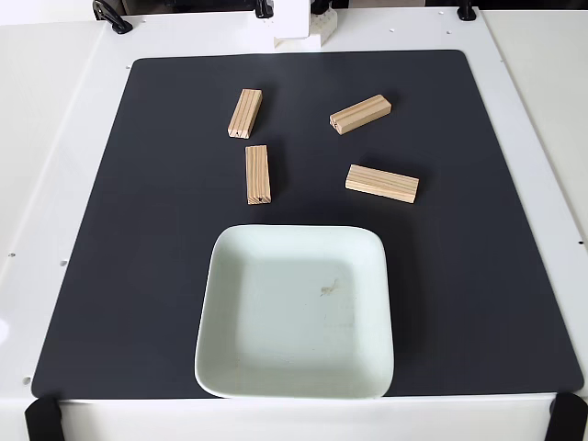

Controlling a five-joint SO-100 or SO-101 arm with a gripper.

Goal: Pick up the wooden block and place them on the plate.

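Observation:
Several pale wooden blocks lie flat on a black mat (110, 276) in the fixed view. One block (244, 113) is at the upper left, another (258, 174) just below it, one (360, 115) at the upper right, and one (382, 184) below that. The plate (239, 367), a pale mint square dish with rounded corners, sits at the mat's near edge with nothing in it but a small brownish speck. The nearest blocks rest a short gap beyond its far rim, apart from it.
The white base of the arm (299, 28) stands at the far edge of the table behind the mat. Black clamps (112, 18) hold the far edge, and black straps (41, 421) sit at the near corners. White table surrounds the mat.

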